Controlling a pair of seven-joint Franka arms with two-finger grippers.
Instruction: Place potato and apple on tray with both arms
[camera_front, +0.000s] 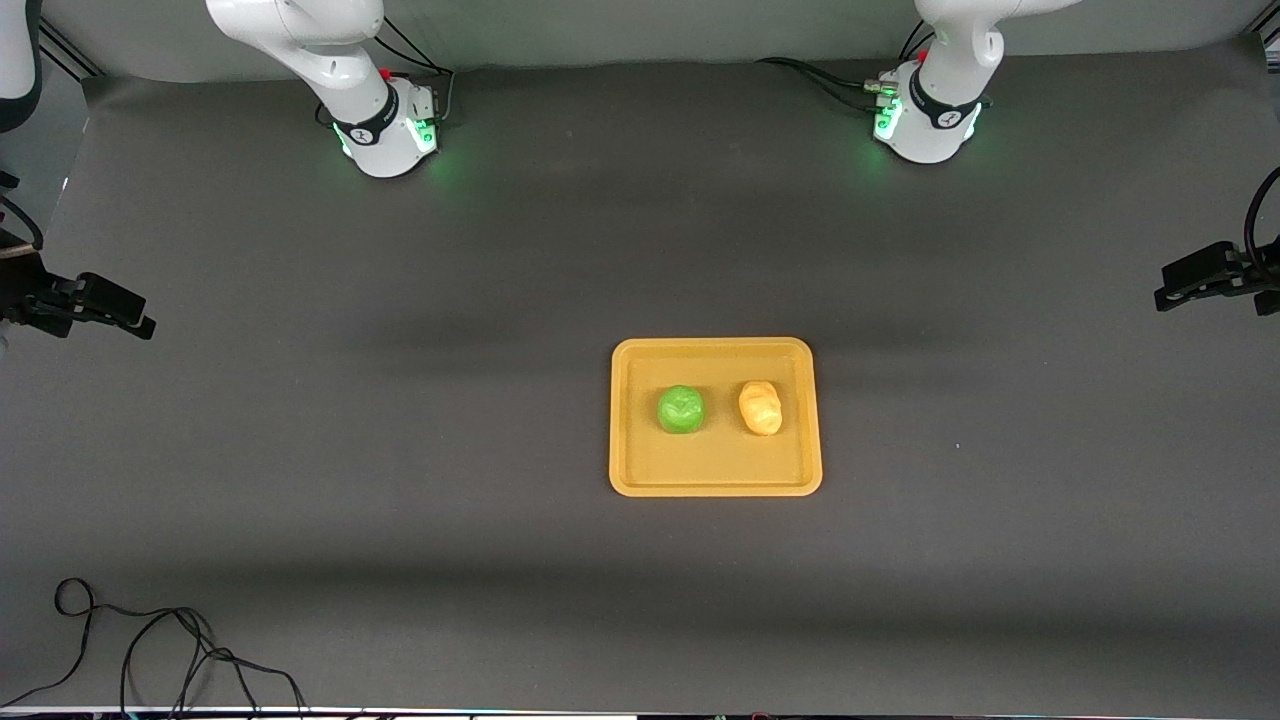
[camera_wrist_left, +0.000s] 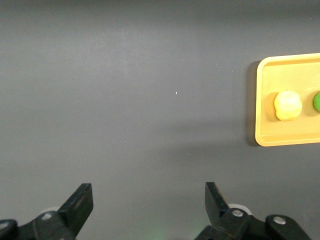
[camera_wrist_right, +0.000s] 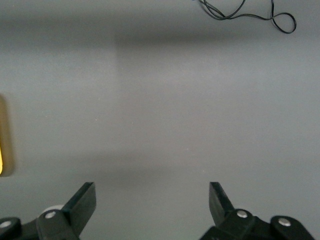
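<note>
- Both black two-finger grippers are hanging released and empty over bare dark table: the left gripper (camera_wrist_left: 149, 210) is showing its fingers spread wide in its own wrist view, and the right gripper (camera_wrist_right: 152, 207) is showing the same in its own.
- From the front camera, each gripper is sitting out at its own end of the table, well apart from the tray, with nothing between its jaws.
- Resting on the grey table (camera_front: 400, 450), the flat rectangular yellow-orange plastic tray (camera_front: 715, 485) with rounded corners is lying roughly midway between the arms, a little toward the left arm's end.
- On that tray, the small round glossy green apple (camera_front: 681, 409) is sitting toward the right arm's end, and the small oval lumpy yellow-tan potato (camera_front: 761, 407) is sitting just beside it toward the left arm's end, the two apart with bare tray between them.
- Seen from above, the potato is lying with its long axis running nearer-to-farther from the front camera.
- As a judgement, the placing is looking finished; both arms are waiting, and no pick is remaining.
- Should anything need nudging, the left arm is the closer one to the potato and the right arm to the apple, each approaching from its own end.
</note>
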